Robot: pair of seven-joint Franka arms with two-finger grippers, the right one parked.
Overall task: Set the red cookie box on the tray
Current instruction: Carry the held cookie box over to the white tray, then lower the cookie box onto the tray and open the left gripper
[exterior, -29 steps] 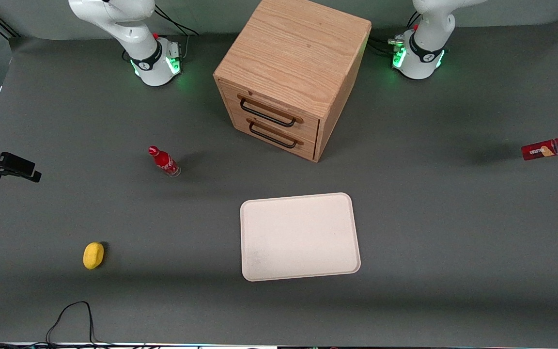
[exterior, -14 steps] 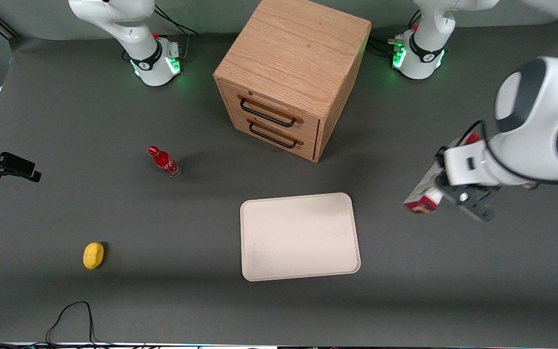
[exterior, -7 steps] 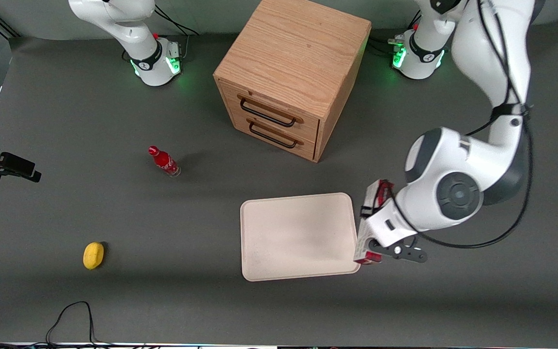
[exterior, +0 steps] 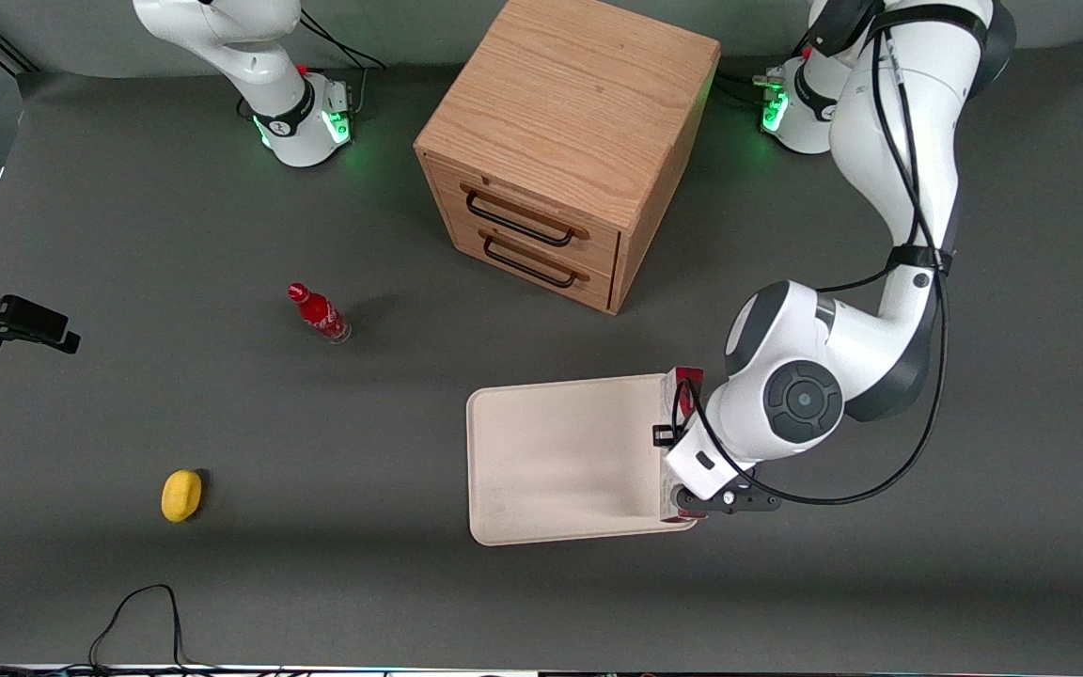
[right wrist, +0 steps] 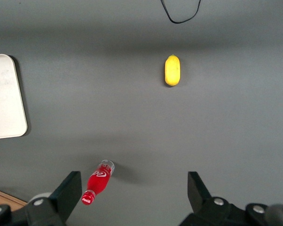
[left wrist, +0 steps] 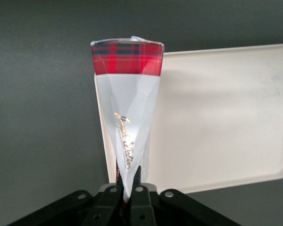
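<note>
The left arm's black 2-finger gripper (left wrist: 126, 190) is clamped on the middle of the long, narrow dark-red cookie box (left wrist: 128, 117), which sticks out on both sides of its fingers. The gripper (exterior: 682, 470) holds the box (exterior: 680, 395) over the edge of the flat cream-beige rectangular tray (exterior: 560, 461) nearest the working arm. Whether the box touches the tray cannot be told.
</note>
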